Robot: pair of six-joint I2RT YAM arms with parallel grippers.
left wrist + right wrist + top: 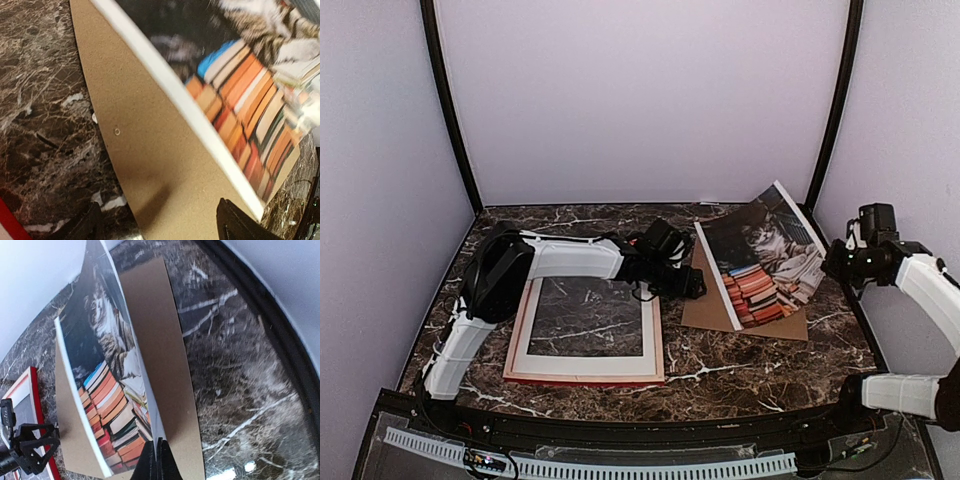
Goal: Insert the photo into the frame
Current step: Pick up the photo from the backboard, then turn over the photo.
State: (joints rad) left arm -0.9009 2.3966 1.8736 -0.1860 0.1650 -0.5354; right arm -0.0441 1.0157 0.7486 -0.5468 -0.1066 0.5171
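Here, one photo (765, 260), one frame (582, 379), one brown board (705, 305), left jaws spread, right jaws pinching photo.

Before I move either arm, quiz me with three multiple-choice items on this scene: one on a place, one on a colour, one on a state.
1. Where does the frame lie?
A. left of the photo
B. on top of the photo
C. against the back wall
2. What colour is the cardboard under the photo?
A. brown
B. green
C. black
3. The left gripper is
A. shut
B. open
C. out of view
Answers: A, it lies flat to the photo's left; A, brown shows beside the picture; B, its jaws stand apart.
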